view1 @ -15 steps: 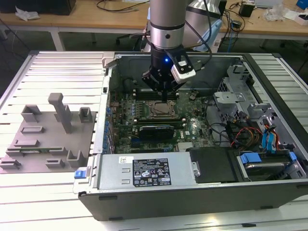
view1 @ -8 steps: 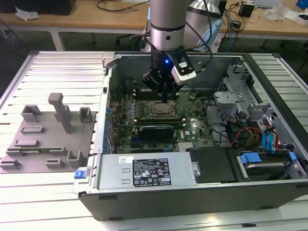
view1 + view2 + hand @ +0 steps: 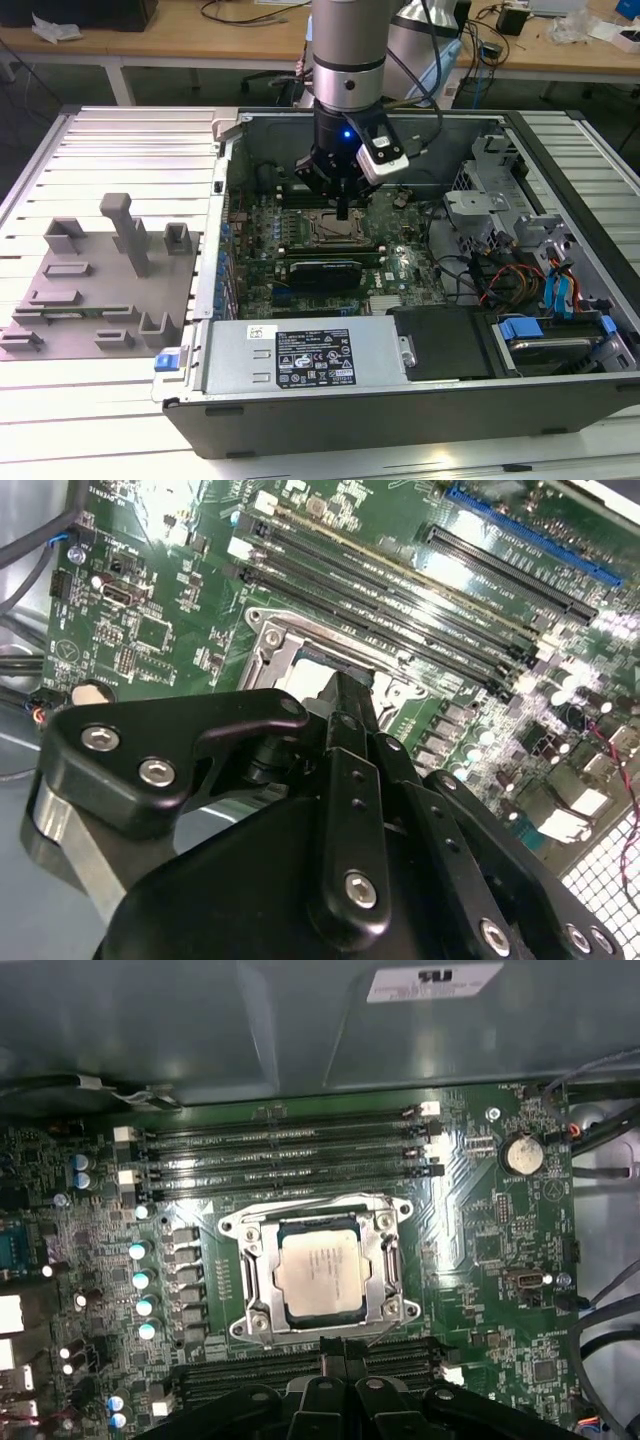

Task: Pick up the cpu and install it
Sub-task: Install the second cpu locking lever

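The cpu (image 3: 320,1278), a small square chip with a silvery top, lies flat inside the metal frame of the motherboard socket (image 3: 256,1270). In the exterior view the cpu (image 3: 333,229) shows as a pale square in the open computer case. My gripper (image 3: 343,211) hangs just above the socket, its fingers drawn together with nothing between them. In the second wrist view the black fingers (image 3: 347,715) cover most of the cpu, of which a pale corner (image 3: 303,676) shows. The fingertips (image 3: 345,1348) stand at the socket's edge in the first wrist view.
Memory slots (image 3: 290,1150) run along both sides of the socket. The case wall (image 3: 222,200) and a drive cage (image 3: 480,200) enclose the board. A grey tray (image 3: 100,290) with upright holders lies on the slatted table at the exterior view's left. Cables (image 3: 520,275) crowd the case's right.
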You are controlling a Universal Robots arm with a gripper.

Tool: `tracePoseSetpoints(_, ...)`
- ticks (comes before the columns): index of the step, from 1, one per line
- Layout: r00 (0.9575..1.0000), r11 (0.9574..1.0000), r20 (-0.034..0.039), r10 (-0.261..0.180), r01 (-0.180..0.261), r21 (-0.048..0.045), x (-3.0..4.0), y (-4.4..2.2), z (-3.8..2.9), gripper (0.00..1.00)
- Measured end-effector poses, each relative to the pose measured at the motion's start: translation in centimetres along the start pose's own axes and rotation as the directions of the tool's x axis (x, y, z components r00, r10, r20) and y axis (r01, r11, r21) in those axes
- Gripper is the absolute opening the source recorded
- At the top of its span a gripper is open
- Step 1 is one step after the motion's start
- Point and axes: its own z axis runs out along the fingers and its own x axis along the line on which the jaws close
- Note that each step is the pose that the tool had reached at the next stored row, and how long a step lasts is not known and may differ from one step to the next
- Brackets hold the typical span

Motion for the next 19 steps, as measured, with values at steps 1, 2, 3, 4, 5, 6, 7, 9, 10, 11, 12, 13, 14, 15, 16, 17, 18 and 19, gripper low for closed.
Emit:
tracePoseSetpoints(1, 1.0000, 1.0000, 0.0000, 0.000, 0.000, 0.0000, 0.00, -0.08, 0.06, 0.11)
tracePoseSetpoints(2, 1.0000, 1.0000, 0.0001, 0.000, 0.000, -0.0003, 0.01, -0.30, 0.29, 0.11)
tracePoseSetpoints(3, 1.0000, 1.0000, -0.0001, 0.000, 0.000, 0.0001, 0.27, -0.66, 0.66, 0.11)
tracePoseSetpoints(4, 1.0000, 1.0000, -0.0002, 0.000, 0.000, 0.0001, 0.91, -1.09, 1.44, 0.11)
tracePoseSetpoints(5, 1.0000, 1.0000, -0.0003, 0.000, 0.000, 0.0002, 1.00, -1.12, 1.48, 0.11)
tracePoseSetpoints(6, 1.0000, 1.0000, -0.0002, 0.000, 0.000, 0.0000, 1.06, -1.15, 1.52, 0.11)
tracePoseSetpoints(7, 1.0000, 1.0000, -0.0001, 0.000, 0.000, -0.0001, 1.13, -1.24, 1.60, 0.11)
tracePoseSetpoints(9, 1.0000, 1.0000, -0.0002, 0.000, 0.000, 0.0000, 1.17, -1.42, 1.68, 0.11)
tracePoseSetpoints(10, 1.0000, 1.0000, -0.0002, -0.001, 0.001, 0.0000, 1.18, -1.52, 1.71, 0.11)
tracePoseSetpoints(11, 1.0000, 1.0000, -0.0001, -0.001, 0.001, 0.0000, 1.20, -1.55, 1.74, 0.11)
tracePoseSetpoints(12, 1.0000, 1.0000, -0.0001, -0.001, 0.001, -0.0001, 1.21, -1.57, 1.77, 0.11)
tracePoseSetpoints(13, 1.0000, 1.0000, -0.0001, -0.002, 0.002, -0.0001, 1.22, -1.58, 1.85, 0.11)
tracePoseSetpoints(14, 1.0000, 1.0000, -0.0001, -0.003, 0.003, -0.0001, 1.23, -1.58, 1.90, 0.11)
tracePoseSetpoints(15, 1.0000, 1.0000, 0.0000, -0.007, 0.007, -0.0002, 1.23, -1.59, 1.93, 0.11)
tracePoseSetpoints(16, 0.9999, 0.9999, 0.0003, -0.012, 0.012, -0.0004, 1.24, -1.59, 1.95, 0.11)
tracePoseSetpoints(17, 0.9998, 0.9998, 0.0008, -0.020, 0.020, -0.0008, 1.25, -1.58, 2.00, 0.11)
tracePoseSetpoints(18, 0.9992, 0.9992, 0.0018, -0.039, 0.039, -0.0019, 1.26, -1.58, 2.08, 0.11)
tracePoseSetpoints(19, 0.9987, 0.9987, 0.0025, -0.052, 0.052, -0.0027, 1.29, -1.57, 2.16, 0.11)
